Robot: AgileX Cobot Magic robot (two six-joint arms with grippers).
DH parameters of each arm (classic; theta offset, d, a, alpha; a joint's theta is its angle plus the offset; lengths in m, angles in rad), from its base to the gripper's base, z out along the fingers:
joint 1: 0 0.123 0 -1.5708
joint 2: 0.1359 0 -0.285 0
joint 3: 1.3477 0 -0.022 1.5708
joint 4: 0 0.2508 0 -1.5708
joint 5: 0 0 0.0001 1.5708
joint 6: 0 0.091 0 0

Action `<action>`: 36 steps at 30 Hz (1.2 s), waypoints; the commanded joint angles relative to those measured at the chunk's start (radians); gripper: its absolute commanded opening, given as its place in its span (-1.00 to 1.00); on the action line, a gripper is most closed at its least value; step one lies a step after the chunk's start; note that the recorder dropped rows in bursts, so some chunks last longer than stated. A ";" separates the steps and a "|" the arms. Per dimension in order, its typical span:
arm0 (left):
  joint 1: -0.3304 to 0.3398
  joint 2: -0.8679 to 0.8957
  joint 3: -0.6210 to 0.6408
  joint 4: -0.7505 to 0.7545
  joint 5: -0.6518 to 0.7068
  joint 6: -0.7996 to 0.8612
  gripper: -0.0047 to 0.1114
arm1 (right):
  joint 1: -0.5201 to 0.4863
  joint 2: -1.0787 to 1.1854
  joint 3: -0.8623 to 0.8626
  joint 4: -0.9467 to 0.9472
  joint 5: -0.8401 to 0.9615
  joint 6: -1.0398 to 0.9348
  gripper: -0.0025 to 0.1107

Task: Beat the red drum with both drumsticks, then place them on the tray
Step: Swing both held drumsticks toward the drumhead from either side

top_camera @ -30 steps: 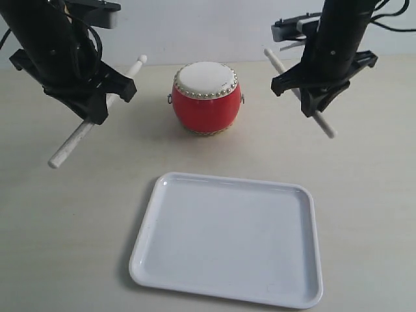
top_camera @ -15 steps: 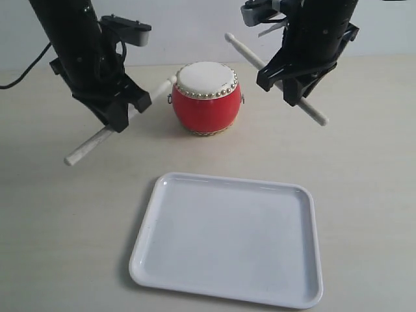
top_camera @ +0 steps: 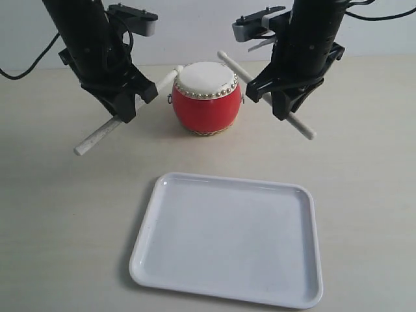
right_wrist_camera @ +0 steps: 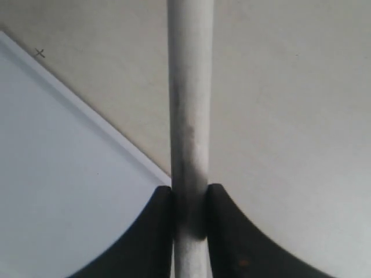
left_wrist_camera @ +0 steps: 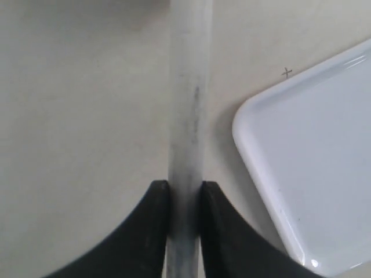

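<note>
Where the tray (top_camera: 227,240) sits, beige table (top_camera: 52,227).

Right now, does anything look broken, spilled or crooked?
Nothing stands out. The red drum stands upright and the tray lies flat. The left gripper clamps the left drumstick, and the right gripper clamps the right drumstick. Only grey smudges mark the sticks.

The far middle is blocked by the red drum (top_camera: 207,97) and 2 drumsticks (top_camera: 97,138). Open table (top_camera: 58,214) is found left and right of the tray (top_camera: 227,237).
</note>
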 commanded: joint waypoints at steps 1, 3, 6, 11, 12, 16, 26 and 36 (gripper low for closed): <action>0.004 0.005 -0.006 -0.007 -0.001 0.003 -0.92 | 0.000 -0.092 -0.005 0.003 -0.004 -0.005 -0.96; 0.004 0.005 -0.006 -0.007 -0.001 0.003 -0.92 | 0.000 -0.119 -0.005 0.003 -0.004 -0.011 -0.96; 0.004 0.005 -0.006 -0.007 -0.001 0.003 -0.92 | 0.000 -0.126 -0.005 0.008 -0.004 -0.034 -0.96; 0.004 0.005 -0.006 -0.007 -0.001 0.001 -0.92 | 0.000 -0.084 0.042 0.066 -0.004 -0.080 -0.96; 0.004 0.005 -0.006 -0.007 -0.001 0.001 -0.92 | 0.000 -0.067 0.051 0.061 -0.004 -0.083 -0.96; 0.004 0.005 -0.006 -0.009 -0.001 0.001 -0.92 | 0.000 -0.006 0.054 0.058 -0.004 -0.083 -0.96; 0.004 0.007 -0.006 -0.015 -0.052 0.001 -0.92 | 0.000 0.007 0.054 0.058 -0.004 -0.060 -0.96; 0.004 0.024 -0.012 -0.013 -0.069 0.003 -0.92 | 0.000 0.000 0.045 0.073 -0.004 -0.041 -0.96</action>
